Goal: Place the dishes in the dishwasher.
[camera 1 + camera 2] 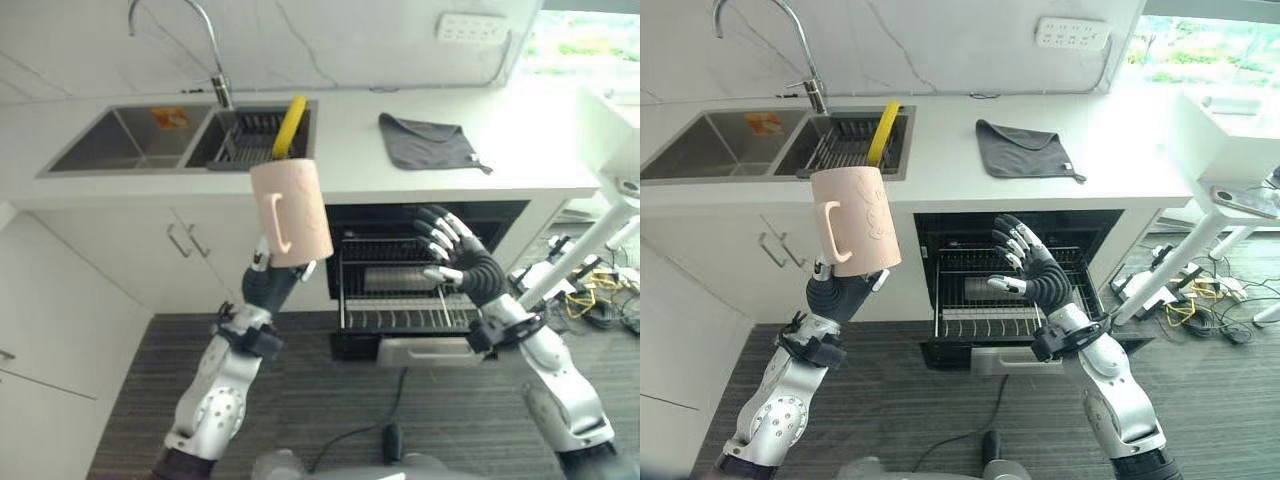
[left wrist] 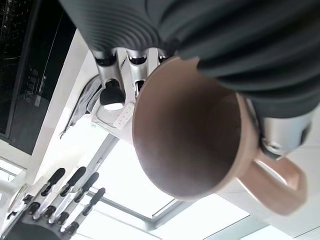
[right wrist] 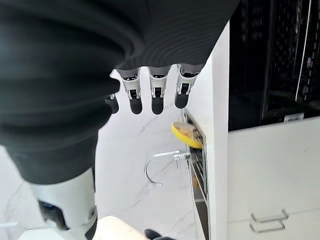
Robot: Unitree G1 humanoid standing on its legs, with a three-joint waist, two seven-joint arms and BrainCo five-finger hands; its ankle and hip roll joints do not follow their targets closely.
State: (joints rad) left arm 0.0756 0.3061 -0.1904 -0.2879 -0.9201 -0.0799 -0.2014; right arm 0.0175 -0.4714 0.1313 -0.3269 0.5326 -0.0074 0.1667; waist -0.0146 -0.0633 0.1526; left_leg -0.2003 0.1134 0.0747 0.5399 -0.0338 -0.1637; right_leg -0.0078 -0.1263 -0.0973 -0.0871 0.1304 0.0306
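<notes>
A pale pink mug (image 1: 291,211) with a loop handle sits in the middle of the left eye view, held up in the air by the left hand (image 1: 268,283), in front of the white cupboards below the sink. It is nearly upside down, tilted a little, with the handle turned toward the camera and a faint raised pattern on its side in the right eye view. The left wrist view looks straight into its open mouth (image 2: 187,132): the inside is a plain brownish pink, and the fingers (image 2: 111,80) are curled round the rim end with the thumb on the other side by the handle. Most of that hand is hidden behind the mug in the eye views.

The right hand (image 1: 458,256) hangs right of centre with its fingers spread and released, holding nothing, in front of the open dishwasher (image 1: 400,290). The wire rack (image 1: 405,312) is pulled out; a greyish thing lies on it, too dim to make out. The dishwasher's dark inside is hard to read.

At the upper left of the frame a double sink (image 1: 150,138) is set in the white desk (image 1: 350,160). Its right basin holds a dark rack with a yellow thing (image 1: 290,125) leaning in it, the lower end hidden. A grey cloth (image 1: 427,142) lies on the desk at upper right.
</notes>
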